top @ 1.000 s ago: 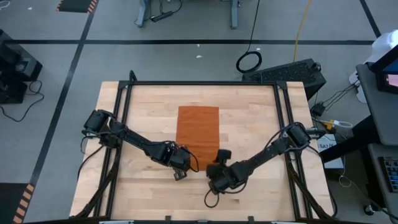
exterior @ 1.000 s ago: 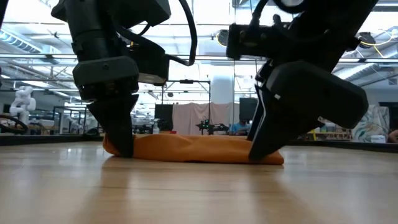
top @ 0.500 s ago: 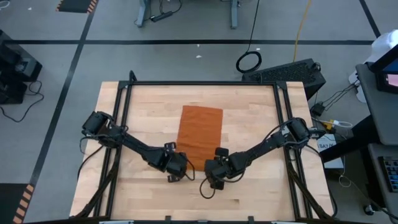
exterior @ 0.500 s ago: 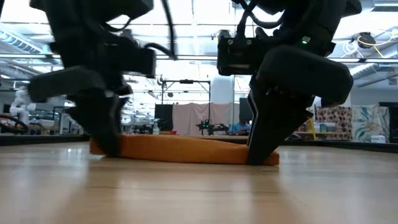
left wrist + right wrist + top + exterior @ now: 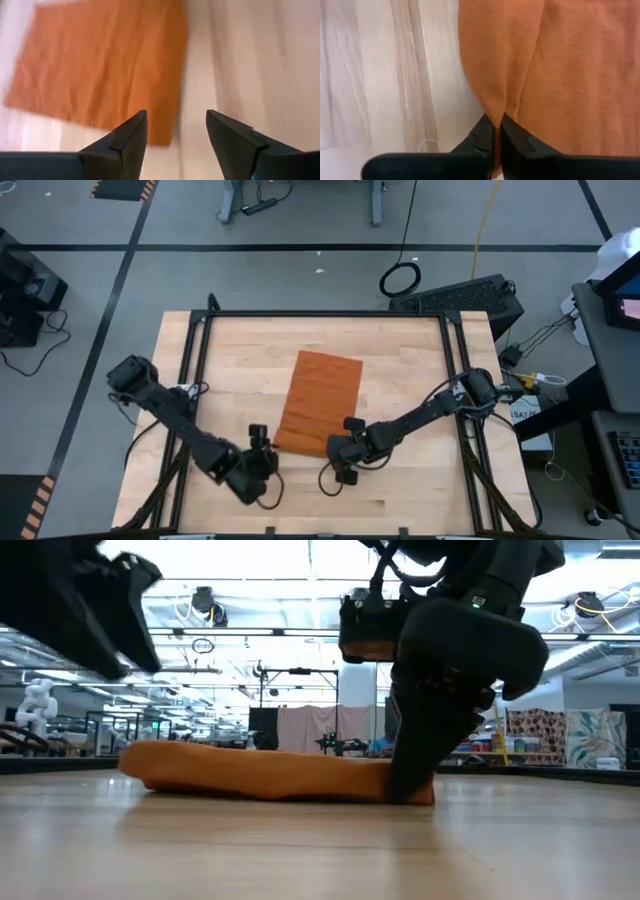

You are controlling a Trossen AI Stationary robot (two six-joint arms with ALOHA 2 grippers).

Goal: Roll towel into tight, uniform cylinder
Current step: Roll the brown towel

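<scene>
Towel (image 5: 320, 404) lies flat, slightly skewed, at mid-counter (image 5: 400, 350). Right tool (image 5: 497, 131) is closed, pinching the towel's near edge. Left tool (image 5: 176, 131) is open, empty, clear of the cloth. Risk: one-sided pull skews the towel further, producing an uneven, loose roll.

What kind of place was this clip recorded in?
Probably a large robotics lab or workshop: a framed wooden table on a taped grey floor, other equipment under a high ceiling with strip lights, and cables lying about.
</scene>
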